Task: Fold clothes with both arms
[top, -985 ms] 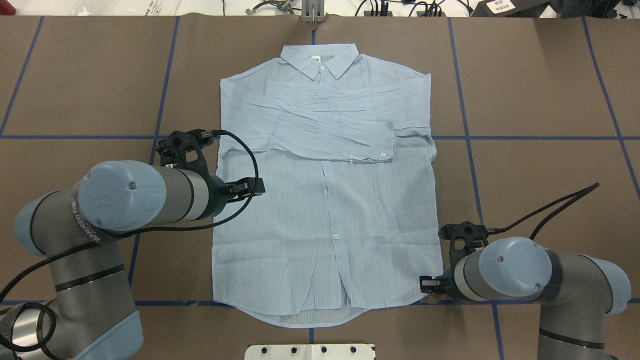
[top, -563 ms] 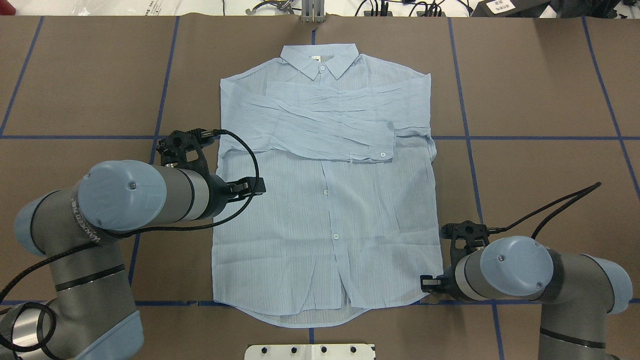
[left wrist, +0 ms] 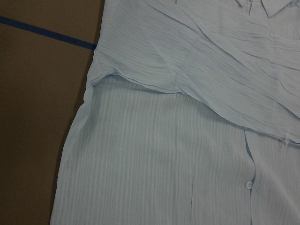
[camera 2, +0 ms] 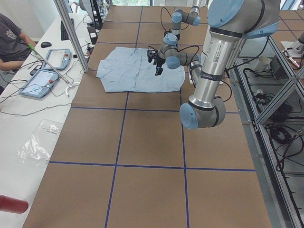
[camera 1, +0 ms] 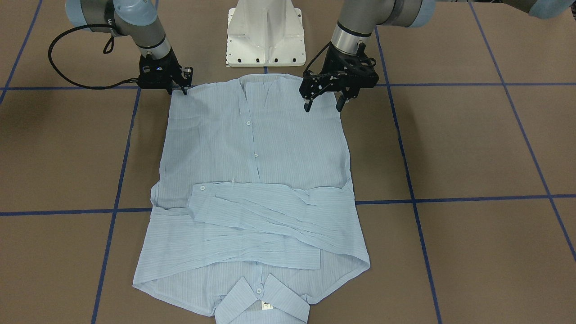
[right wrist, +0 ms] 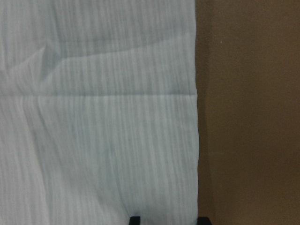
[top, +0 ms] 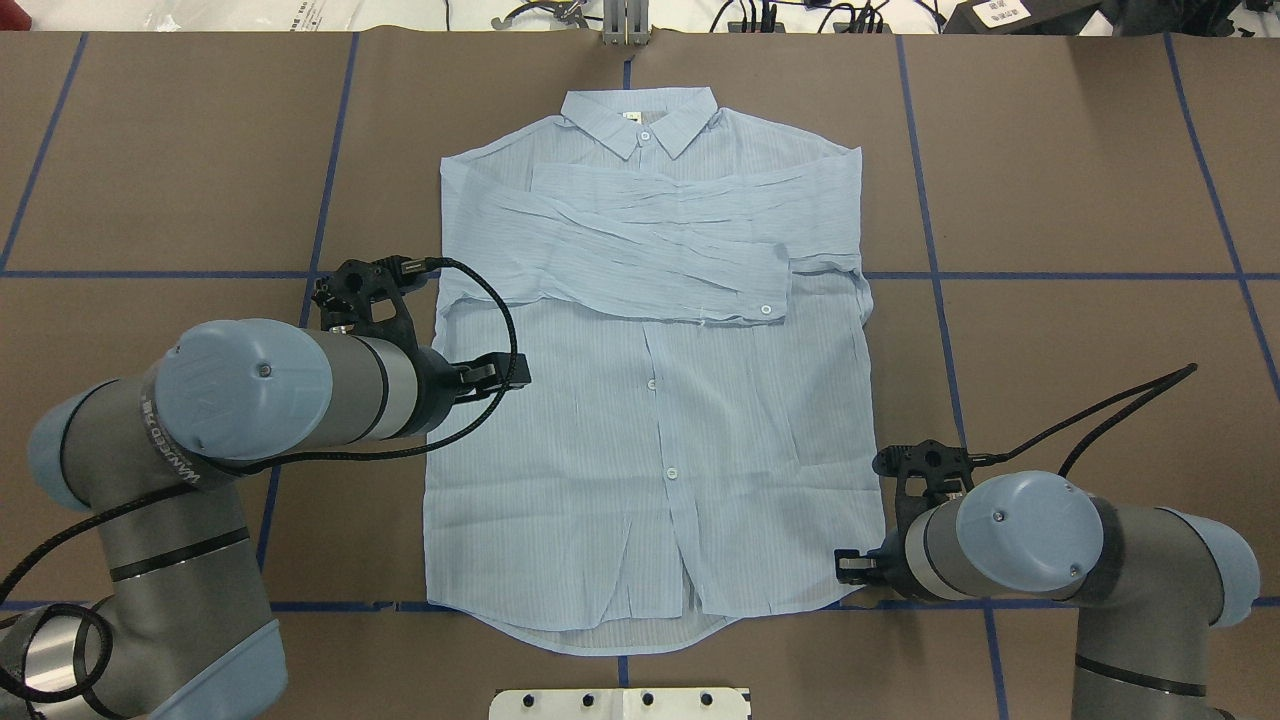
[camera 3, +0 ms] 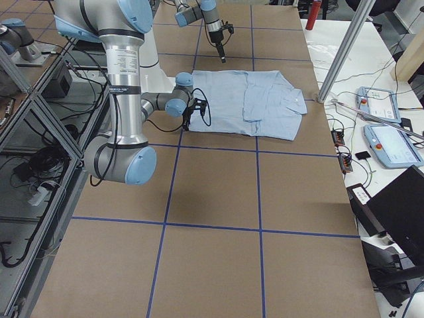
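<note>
The pale-blue striped shirt lies flat, front up, collar at the far side, both sleeves folded across the chest. It also shows in the front view. My left gripper is open and empty, hovering above the shirt's left side about halfway down; from overhead it is over the shirt's left edge. My right gripper is low at the shirt's near right hem corner. In the right wrist view its fingertips stand apart on either side of the shirt's side edge.
The white pedestal base stands just in front of the hem. The brown table carries blue tape lines. A metal post stands at the far edge. An operator and pendants are beyond it.
My right gripper has crept slightly inward toward the shirt's hem corner. The left arm and the shirt have not visibly moved.
</note>
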Motion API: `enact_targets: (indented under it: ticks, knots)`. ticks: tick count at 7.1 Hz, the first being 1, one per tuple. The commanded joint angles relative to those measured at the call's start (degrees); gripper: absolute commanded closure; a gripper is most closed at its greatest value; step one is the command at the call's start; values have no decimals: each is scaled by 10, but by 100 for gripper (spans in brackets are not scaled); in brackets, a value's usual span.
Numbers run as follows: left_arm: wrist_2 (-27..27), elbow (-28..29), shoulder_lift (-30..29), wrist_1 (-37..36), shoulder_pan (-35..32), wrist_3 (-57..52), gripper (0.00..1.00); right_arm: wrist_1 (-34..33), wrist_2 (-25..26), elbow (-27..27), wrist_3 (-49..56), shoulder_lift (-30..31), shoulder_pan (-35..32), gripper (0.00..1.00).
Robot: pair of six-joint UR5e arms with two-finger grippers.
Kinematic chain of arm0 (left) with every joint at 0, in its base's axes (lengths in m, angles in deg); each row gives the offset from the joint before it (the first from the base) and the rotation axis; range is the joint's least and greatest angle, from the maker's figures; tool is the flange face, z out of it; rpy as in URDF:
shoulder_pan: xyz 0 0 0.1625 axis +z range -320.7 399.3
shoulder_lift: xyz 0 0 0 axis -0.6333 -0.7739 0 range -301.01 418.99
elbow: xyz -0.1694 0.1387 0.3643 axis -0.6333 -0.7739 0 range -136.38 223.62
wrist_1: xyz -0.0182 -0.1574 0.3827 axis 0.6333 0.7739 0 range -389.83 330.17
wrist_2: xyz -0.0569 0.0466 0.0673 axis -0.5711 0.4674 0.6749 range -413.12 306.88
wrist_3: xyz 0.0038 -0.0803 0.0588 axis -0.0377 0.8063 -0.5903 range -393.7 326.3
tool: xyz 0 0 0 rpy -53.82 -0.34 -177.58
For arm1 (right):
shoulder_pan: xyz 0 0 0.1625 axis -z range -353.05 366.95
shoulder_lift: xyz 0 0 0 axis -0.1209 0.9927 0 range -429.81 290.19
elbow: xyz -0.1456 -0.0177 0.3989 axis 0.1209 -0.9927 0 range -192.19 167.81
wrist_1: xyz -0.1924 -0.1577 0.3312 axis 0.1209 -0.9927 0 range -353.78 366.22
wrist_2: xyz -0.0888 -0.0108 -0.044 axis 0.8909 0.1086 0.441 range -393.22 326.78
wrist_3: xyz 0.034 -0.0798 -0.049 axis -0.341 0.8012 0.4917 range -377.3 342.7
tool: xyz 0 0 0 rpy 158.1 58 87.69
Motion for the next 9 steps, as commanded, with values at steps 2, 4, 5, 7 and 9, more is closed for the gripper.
enact_targets:
  ticks: [2,4,5,7,9]
  knots:
    - [0,0,-1,-1,0,0,1,0,2,1,-10,0,-1,46]
    - [0,0,-2,-1,0,0,1,0,3,0,-10,1,-1,46]
    - [0,1,-1,0,0,0,1,0,4,0,-11,1,-1,47]
    - [0,2,-1,-1,1,0,1,-1,4,-2,-10,1,-4,47]
    - [0,3,-2,-1,1,1,1,-1,4,-3,-10,1,-7,47]
